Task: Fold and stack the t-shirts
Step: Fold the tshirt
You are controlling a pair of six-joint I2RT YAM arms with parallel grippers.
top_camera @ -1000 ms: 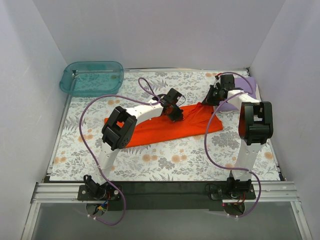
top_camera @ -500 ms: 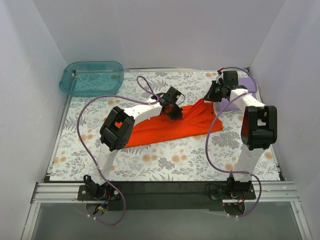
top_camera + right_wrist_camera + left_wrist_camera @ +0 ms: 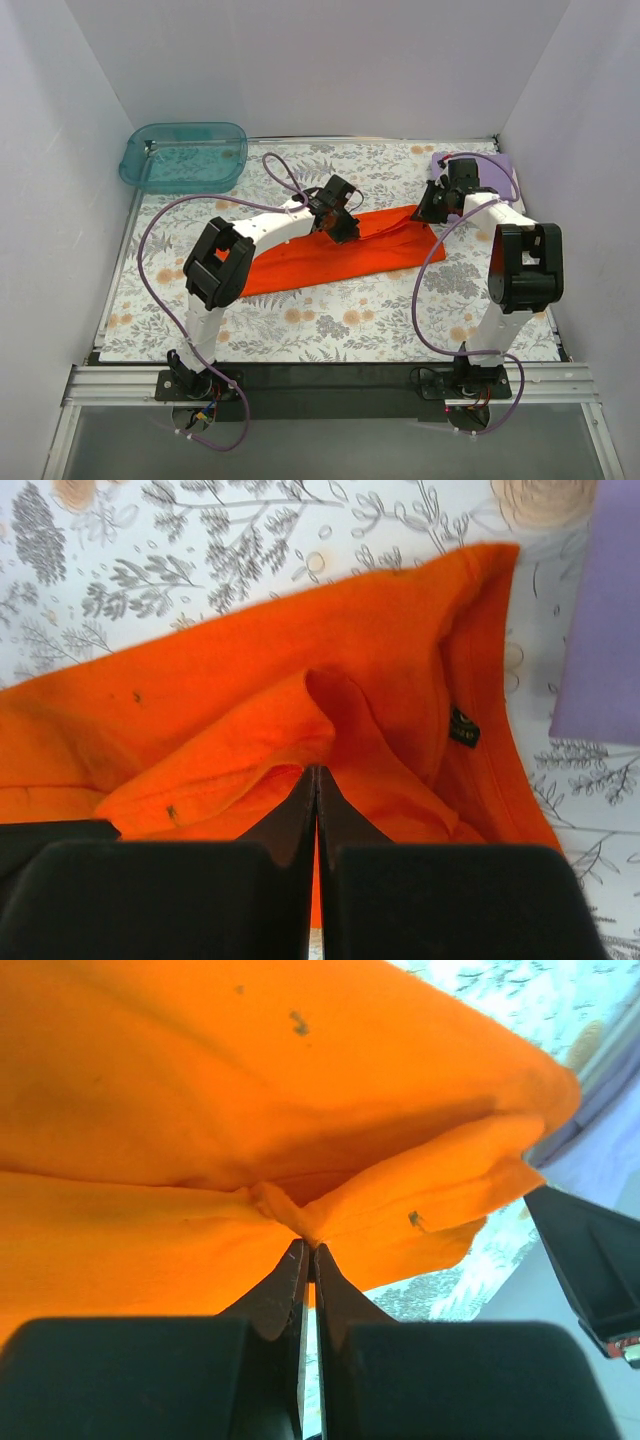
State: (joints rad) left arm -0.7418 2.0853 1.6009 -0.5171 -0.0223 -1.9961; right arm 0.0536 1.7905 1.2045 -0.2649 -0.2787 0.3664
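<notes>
The orange-red t-shirt (image 3: 330,258) lies as a long folded strip across the middle of the floral table. My left gripper (image 3: 340,222) is shut on a pinch of its far edge near the middle; the left wrist view shows the jaws closed on a bunch of the orange cloth (image 3: 300,1222). My right gripper (image 3: 426,210) is shut on the shirt's right end near the collar; the right wrist view shows cloth (image 3: 300,730) pinched between its jaws. The lavender t-shirt (image 3: 492,168) lies at the back right, mostly behind the right arm, and shows in the right wrist view (image 3: 600,630).
A translucent teal tub (image 3: 185,155) stands at the back left corner. White walls close in the table on three sides. Purple cables loop over both arms. The floral cloth (image 3: 350,320) covers the table.
Both grippers have lifted the shirt's far edge a little. The right gripper has shifted a little toward the front, and the lavender shirt shows more.
</notes>
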